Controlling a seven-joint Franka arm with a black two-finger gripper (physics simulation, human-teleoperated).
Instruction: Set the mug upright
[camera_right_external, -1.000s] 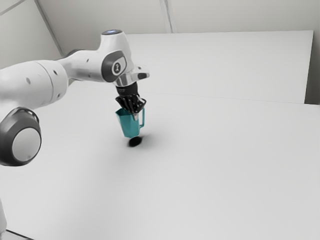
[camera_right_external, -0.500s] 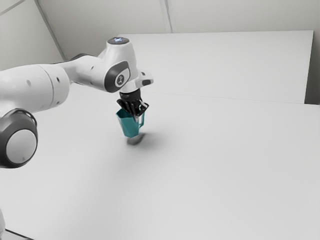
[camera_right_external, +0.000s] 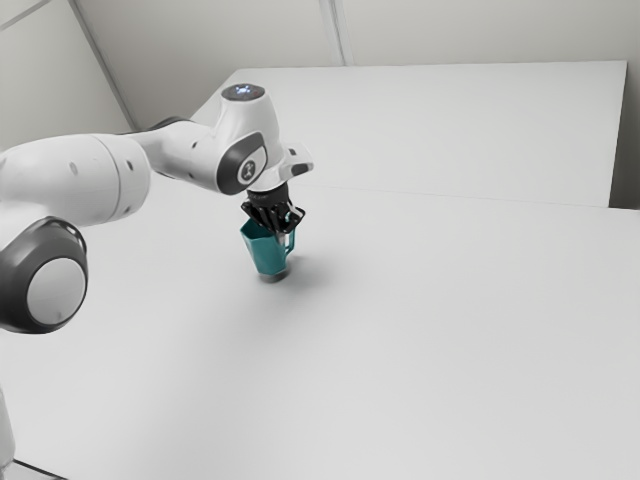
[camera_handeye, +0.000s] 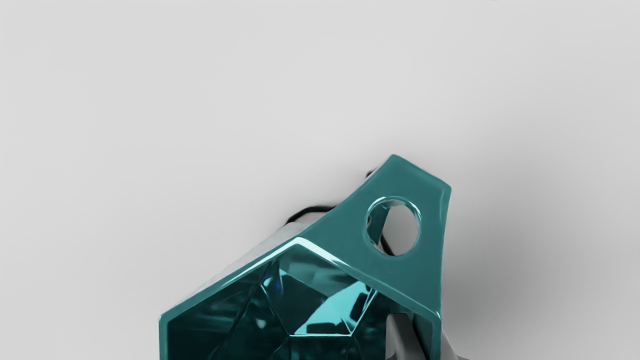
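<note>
My gripper (camera_right_external: 280, 237) points down at the rim of the teal mug (camera_right_external: 267, 254) in the exterior view, on the handle's side. The mug's mouth faces up and its base is close above the table or on it; which of the two, I cannot tell. From the wrist view, the gripper (camera_handeye: 426, 337) is shut on the wall of the mug (camera_handeye: 400, 272), one finger inside the cup and the other outside. The handle's top, with a round hole through it, stands out beside the fingers. The lower part of the handle is mostly hidden there.
The white table (camera_right_external: 430, 330) stretches around the mug, with a soft shadow near the base. Behind it, a pale upright panel (camera_right_external: 430, 130) stands toward the back of the exterior view.
The hand has come down and a little toward the exterior view's right, carrying the mug. The gap between the mug's base and its dark shadow has closed up.
</note>
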